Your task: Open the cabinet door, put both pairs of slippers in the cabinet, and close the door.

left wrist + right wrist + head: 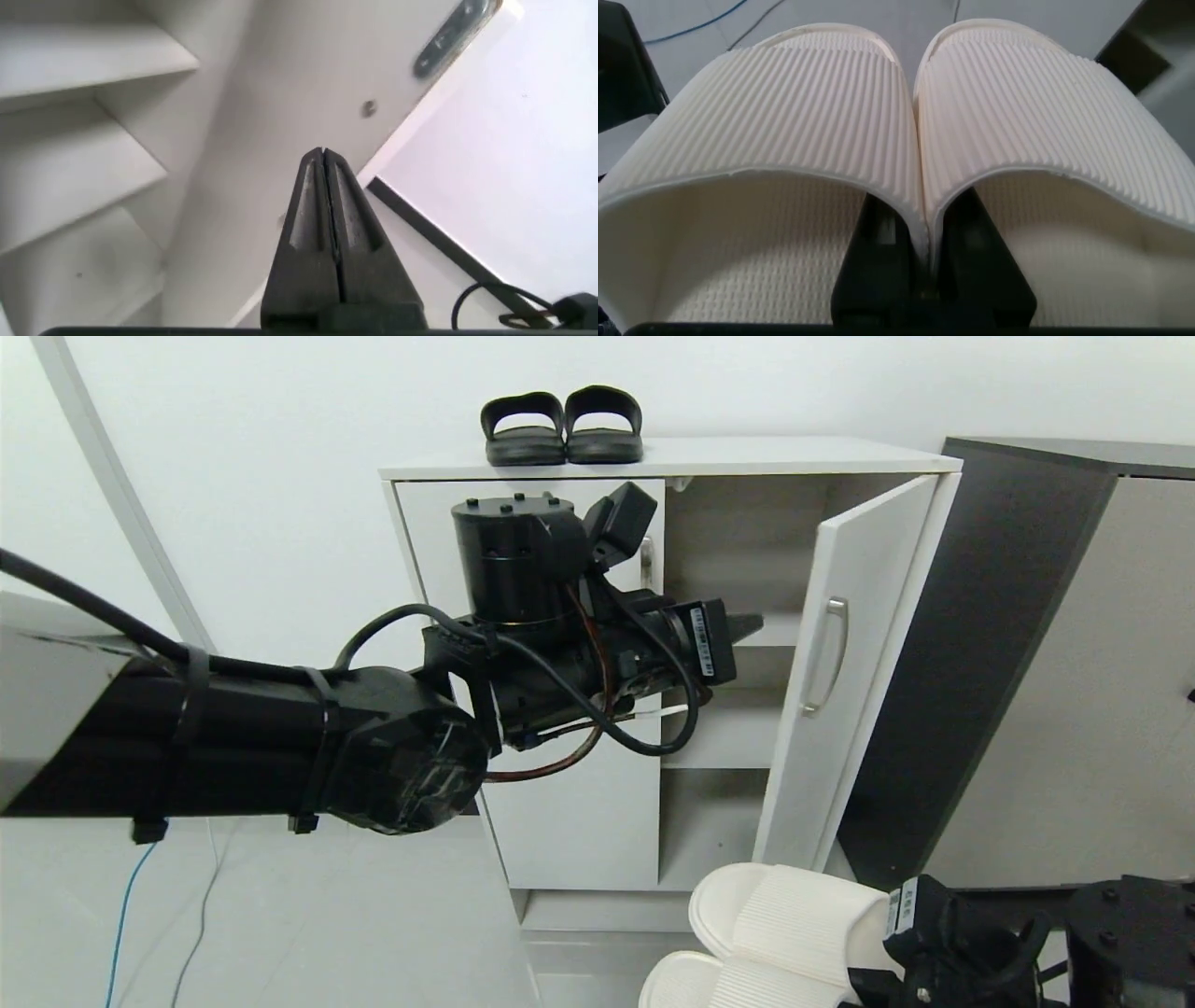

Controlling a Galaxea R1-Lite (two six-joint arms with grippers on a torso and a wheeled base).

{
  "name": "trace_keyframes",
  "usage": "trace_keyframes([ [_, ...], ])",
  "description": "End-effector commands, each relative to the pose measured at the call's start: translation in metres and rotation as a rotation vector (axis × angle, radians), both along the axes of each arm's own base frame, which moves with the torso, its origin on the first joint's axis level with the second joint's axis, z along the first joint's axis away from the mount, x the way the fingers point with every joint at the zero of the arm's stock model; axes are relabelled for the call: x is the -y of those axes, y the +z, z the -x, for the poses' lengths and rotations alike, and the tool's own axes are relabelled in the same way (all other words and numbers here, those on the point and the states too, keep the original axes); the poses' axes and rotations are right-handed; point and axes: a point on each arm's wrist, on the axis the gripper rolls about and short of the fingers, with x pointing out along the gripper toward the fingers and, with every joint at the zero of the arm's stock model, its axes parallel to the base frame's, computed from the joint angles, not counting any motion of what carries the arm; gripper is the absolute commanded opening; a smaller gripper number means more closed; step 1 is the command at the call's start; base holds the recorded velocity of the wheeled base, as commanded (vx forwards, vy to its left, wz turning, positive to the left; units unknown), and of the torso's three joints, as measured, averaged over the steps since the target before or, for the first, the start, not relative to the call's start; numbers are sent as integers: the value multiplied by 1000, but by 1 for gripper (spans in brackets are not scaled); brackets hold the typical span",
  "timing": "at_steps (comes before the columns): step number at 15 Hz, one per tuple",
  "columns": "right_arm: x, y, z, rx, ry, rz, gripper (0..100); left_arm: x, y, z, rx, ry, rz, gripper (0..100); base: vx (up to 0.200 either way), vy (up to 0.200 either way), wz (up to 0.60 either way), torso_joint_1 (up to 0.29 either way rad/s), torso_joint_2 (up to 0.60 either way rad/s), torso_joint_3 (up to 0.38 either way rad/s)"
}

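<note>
White wall (pixel 261 476), pale glossy floor (pixel 373 933) — a dark grey cupboard (pixel 990 616) stands at the right.

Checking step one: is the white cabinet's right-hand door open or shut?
Open: the white right-hand cabinet door stands angled outward, exposing the pale shelves inside.

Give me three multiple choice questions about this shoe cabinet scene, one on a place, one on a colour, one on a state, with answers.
1. Where is the black pair of slippers?
A. on top of the cabinet
B. on the floor
C. on a shelf inside

2. What colour are the held slippers in the right gripper?
A. black
B. blue
C. white

3. The left gripper is:
A. wide open
B. shut on nothing
C. holding a slipper

Answers:
1 A, they sit on its top in the head view.
2 C, both ribbed straps look white.
3 B, its fingers meet with nothing between them.
</note>
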Motion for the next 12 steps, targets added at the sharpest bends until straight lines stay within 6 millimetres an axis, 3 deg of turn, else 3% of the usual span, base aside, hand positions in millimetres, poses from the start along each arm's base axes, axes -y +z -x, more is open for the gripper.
trace_keyframes([
  [1, 0, 0, 0, 1, 2, -1, 0, 0, -1, 3, 0, -7, -2, 0, -200, 0, 0, 2, 2, 7],
  [4, 0, 1, 0, 4, 1, -3, 0, -4, -3, 7, 12, -1, 10, 0, -67, 0, 0, 2, -2, 1],
  [5, 0, 1, -1, 4, -7, -3, 0, -15, -3, 14, 3, 10, 3, 0, 0, 0, 0, 0, 0, 0],
  [9, 0, 0, -2, 3, -20, 3, 0, -89, -1, 57, 14, 114, -35, 0, 0, 0, 0, 0, 0, 0],
  [12, 0, 1, -4, 5, -30, -1, 0, -148, -8, 117, 41, 190, -37, 0, 0, 0, 0, 0, 0, 0],
])
